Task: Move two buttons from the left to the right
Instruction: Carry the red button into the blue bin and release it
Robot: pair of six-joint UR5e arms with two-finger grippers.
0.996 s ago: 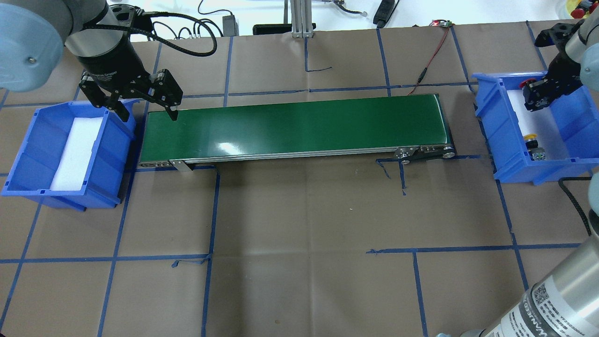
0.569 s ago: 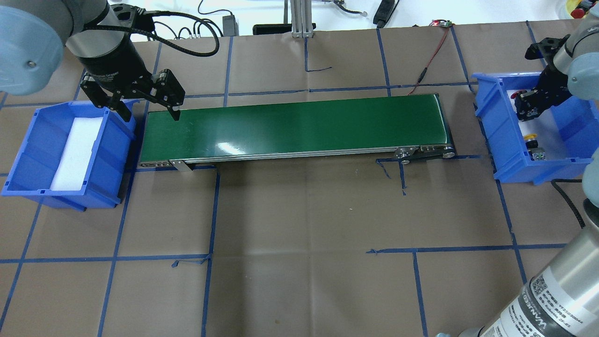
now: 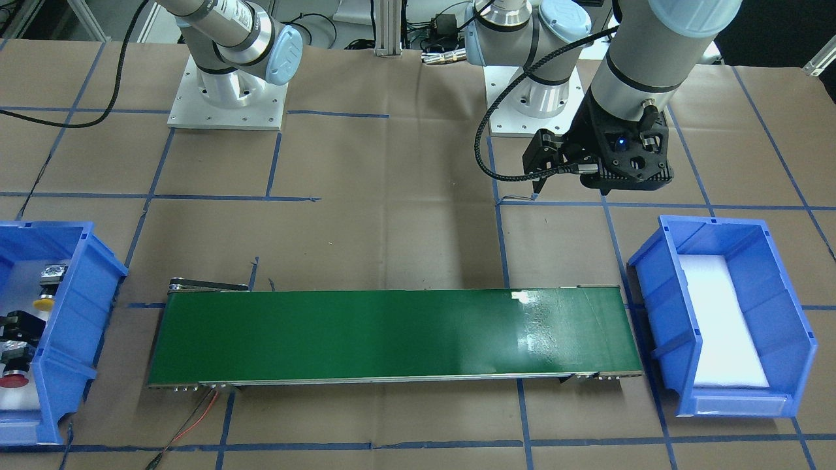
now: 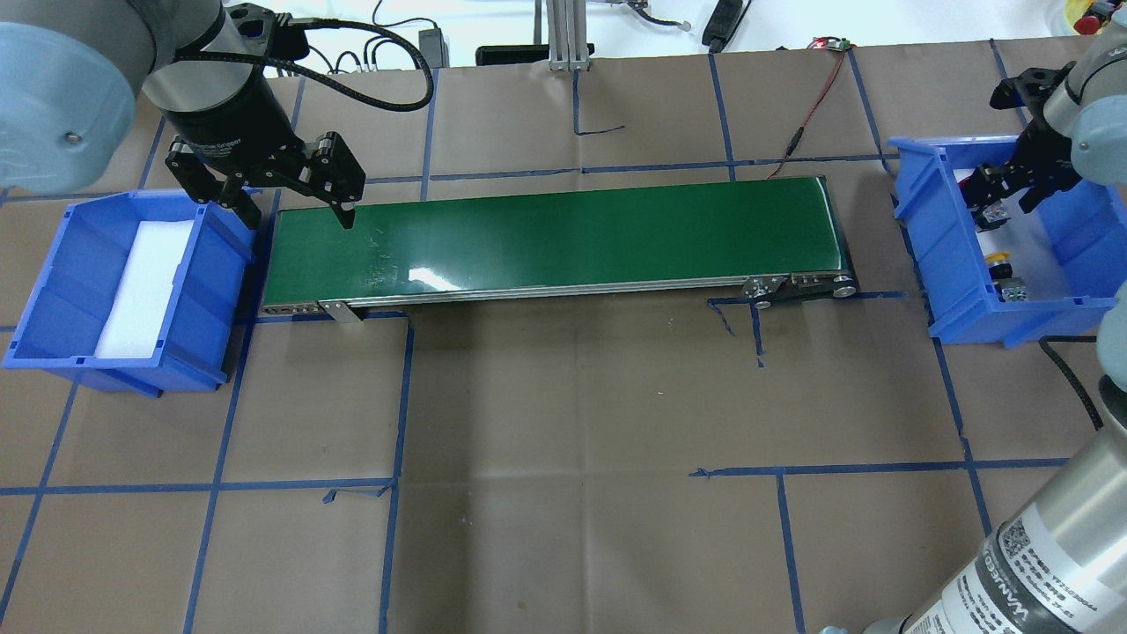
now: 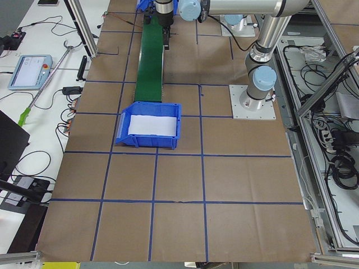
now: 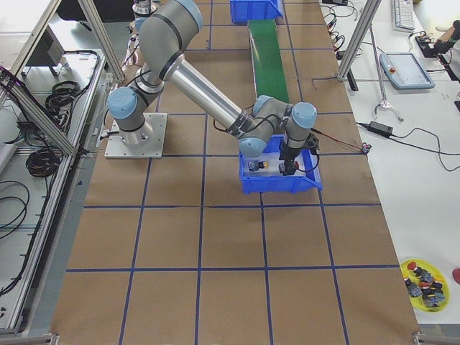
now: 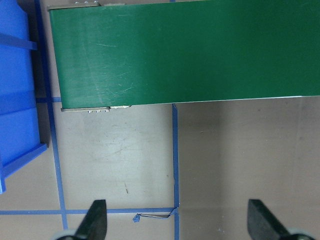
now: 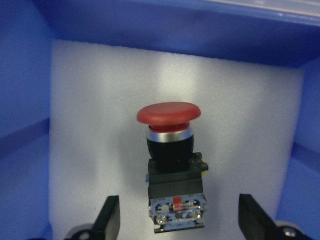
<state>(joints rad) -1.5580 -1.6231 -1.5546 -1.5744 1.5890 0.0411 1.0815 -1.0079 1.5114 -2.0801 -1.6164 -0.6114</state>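
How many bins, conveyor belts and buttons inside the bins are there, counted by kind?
Blue bins: 2, the left bin and the right bin.
Green conveyor belt: 1.
Buttons in the bins: 2, a red button and a yellow button, both in the right bin.
Total: 5.

Red button (image 8: 169, 114), yellow button (image 4: 998, 258); the bin (image 4: 938, 255) is blue, the belt (image 4: 572, 238) green.

Overhead and front-facing cameras look steeply down from opposite sides, sharing the green conveyor belt (image 4: 555, 238). The right wrist camera sits close over the red button (image 8: 169, 114).
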